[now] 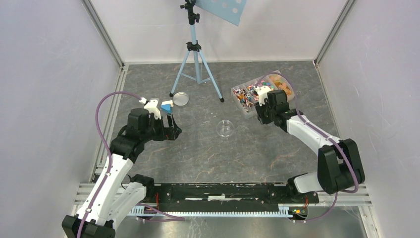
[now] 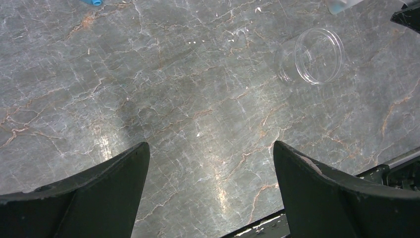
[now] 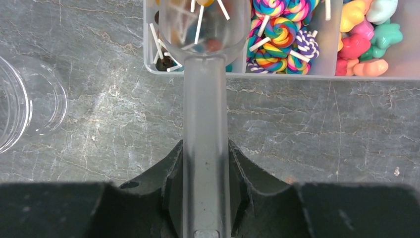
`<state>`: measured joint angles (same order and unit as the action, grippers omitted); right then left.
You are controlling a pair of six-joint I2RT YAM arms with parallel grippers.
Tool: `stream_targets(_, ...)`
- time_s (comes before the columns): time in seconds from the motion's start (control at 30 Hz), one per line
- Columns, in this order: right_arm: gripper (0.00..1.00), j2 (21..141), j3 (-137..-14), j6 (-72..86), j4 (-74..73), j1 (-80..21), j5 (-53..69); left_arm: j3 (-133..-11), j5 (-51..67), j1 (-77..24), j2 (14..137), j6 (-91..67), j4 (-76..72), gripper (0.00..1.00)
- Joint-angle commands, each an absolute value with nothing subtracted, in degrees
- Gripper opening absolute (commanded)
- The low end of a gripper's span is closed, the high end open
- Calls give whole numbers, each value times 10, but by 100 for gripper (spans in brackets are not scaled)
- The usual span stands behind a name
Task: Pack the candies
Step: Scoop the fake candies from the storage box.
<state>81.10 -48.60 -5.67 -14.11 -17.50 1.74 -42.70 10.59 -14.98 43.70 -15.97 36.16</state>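
1. Looking from above, you see a grey marbled table (image 1: 198,153) closed in by pale walls, with a blue tripod (image 1: 196,64) standing at the back.
2. Your divided clear tray (image 1: 236,99) sits at the right rear of the table. All the candies (image 3: 277,34) you can see are in it. The right wrist view shows rainbow swirl lollipops in the middle compartment and pink, green, yellow and orange shapes in the one to its right.
3. Your right gripper (image 3: 205,148) is clamped narrowly on the handle of a cloudy scoop (image 3: 205,99). Its bowl is over the tray's left compartment. White sticks show through the bowl, but you cannot tell whether they lie in it or under it.
4. Your left gripper (image 2: 210,145) is spread wide above bare table and holds nothing.
5. A round clear dish (image 1: 226,128) stands mid-table between the arms, and nothing shows in it. The overhead view shows you the lid (image 1: 180,98) and the blue-and-white block (image 1: 167,105) beyond the left arm.
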Motion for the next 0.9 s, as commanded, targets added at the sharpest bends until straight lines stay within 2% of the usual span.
stream_targets(0.0, 0, 769, -470, -44, -88, -163, 21, -429, 99, -152, 434, -132, 354, 100)
stream_targets(0.87, 0, 601, -381, -79, -39, -155, 91, -430, 86, -152, 430, -132, 357, 100)
